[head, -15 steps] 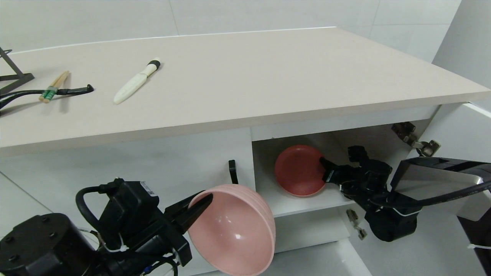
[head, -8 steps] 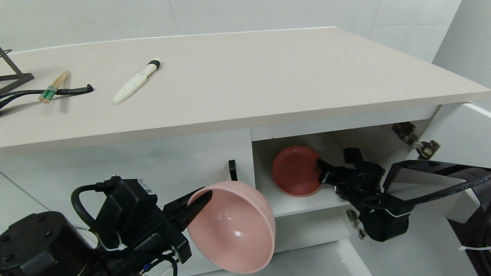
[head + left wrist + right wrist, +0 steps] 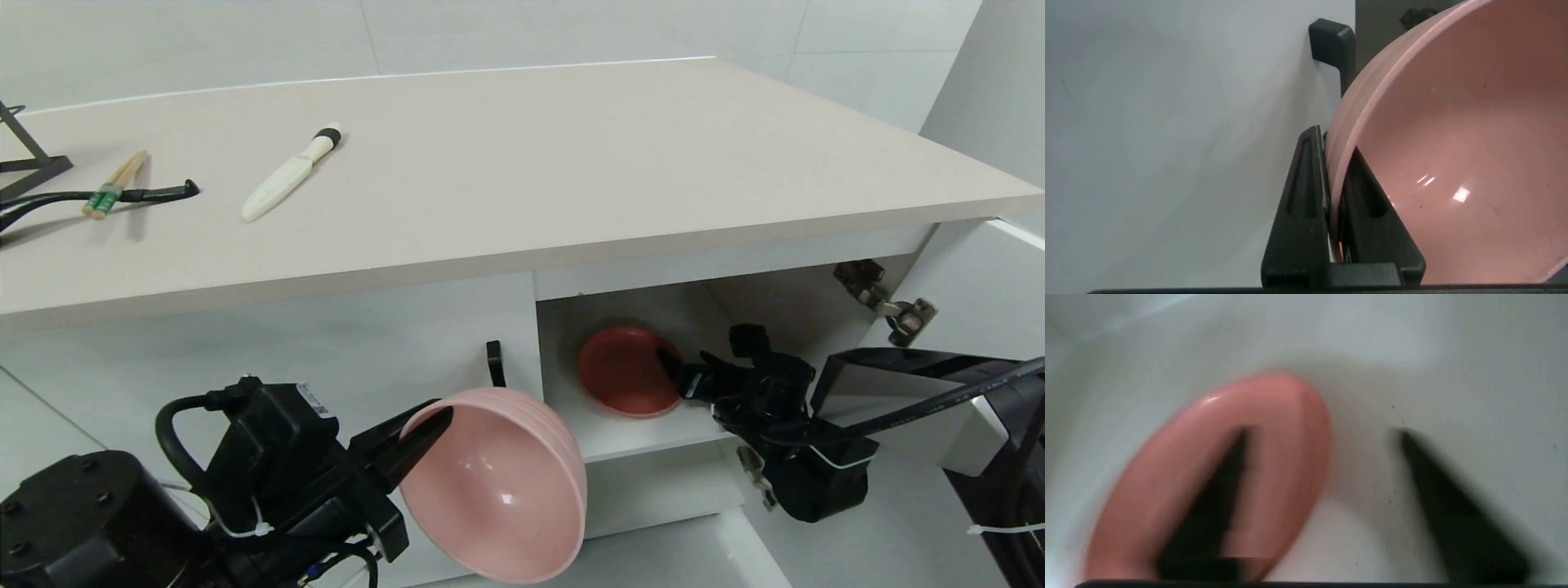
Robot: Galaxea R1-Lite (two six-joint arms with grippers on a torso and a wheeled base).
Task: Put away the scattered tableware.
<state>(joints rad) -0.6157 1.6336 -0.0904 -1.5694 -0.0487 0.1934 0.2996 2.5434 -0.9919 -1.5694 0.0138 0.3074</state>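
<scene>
A pink ribbed bowl (image 3: 498, 482) (image 3: 1454, 163) hangs tilted in front of the closed cabinet door, low in the head view. My left gripper (image 3: 424, 429) (image 3: 1333, 147) is shut on its rim, one finger inside and one outside. A red plate (image 3: 624, 371) (image 3: 1233, 457) lies on the shelf (image 3: 645, 433) inside the open cabinet. My right gripper (image 3: 699, 345) (image 3: 1321, 434) is inside the cabinet at the plate's right edge, open. One finger (image 3: 1212, 506) lies over the plate and the other stands off to the side.
On the countertop (image 3: 571, 163) at the left lie a cream knife (image 3: 290, 173), chopsticks (image 3: 113, 186) and a black cable (image 3: 155, 194). The cabinet door (image 3: 988, 286) stands open at the right with its hinge (image 3: 886, 298). A black handle (image 3: 494, 363) sticks out from the closed door.
The right gripper has dropped a little and opened, and the red plate has gone from steeply tilted to lying lower on the shelf. The left arm and bowl have barely shifted.
</scene>
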